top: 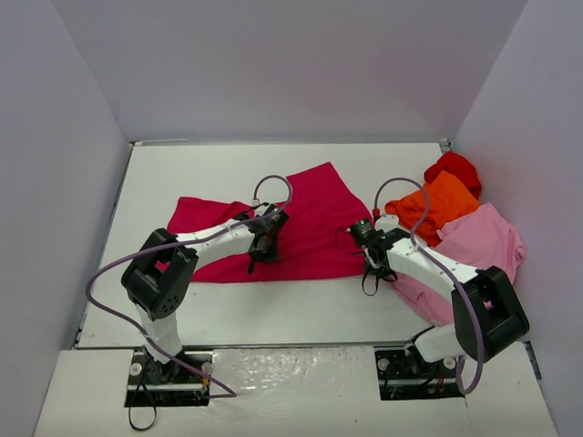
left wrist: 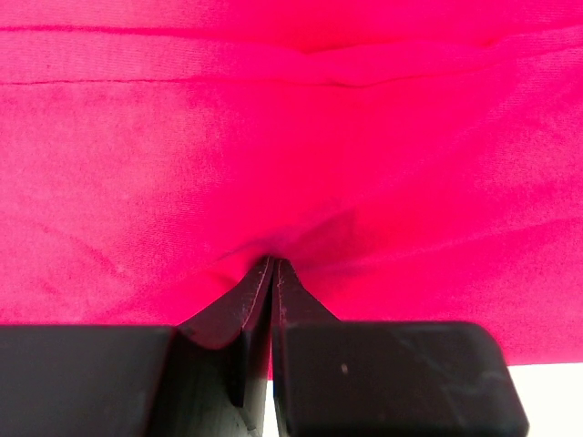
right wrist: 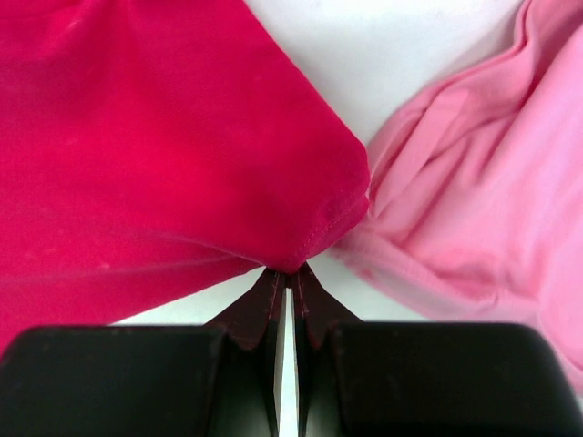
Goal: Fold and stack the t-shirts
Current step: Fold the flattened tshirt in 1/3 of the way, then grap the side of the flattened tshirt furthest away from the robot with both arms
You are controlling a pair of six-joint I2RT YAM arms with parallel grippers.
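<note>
The crimson-magenta t-shirt [top: 314,218] lies spread across the middle of the white table. My left gripper [top: 256,259] is shut on a pinch of its cloth near the front hem; in the left wrist view the cloth [left wrist: 291,137] puckers into the closed tips [left wrist: 274,264]. My right gripper [top: 370,270] is shut on the shirt's front right corner [right wrist: 310,238], where the tips [right wrist: 291,271] meet on the hem. The light pink t-shirt [top: 478,246] [right wrist: 492,200] lies right beside that corner. Behind it sit the orange t-shirt [top: 442,202] and the red t-shirt [top: 455,169].
White walls [top: 73,137] close the table in on the left, back and right. The table's front edge [top: 273,346] runs just ahead of both arm bases. A purple cable [top: 109,273] loops off the left arm and another arcs over the right wrist.
</note>
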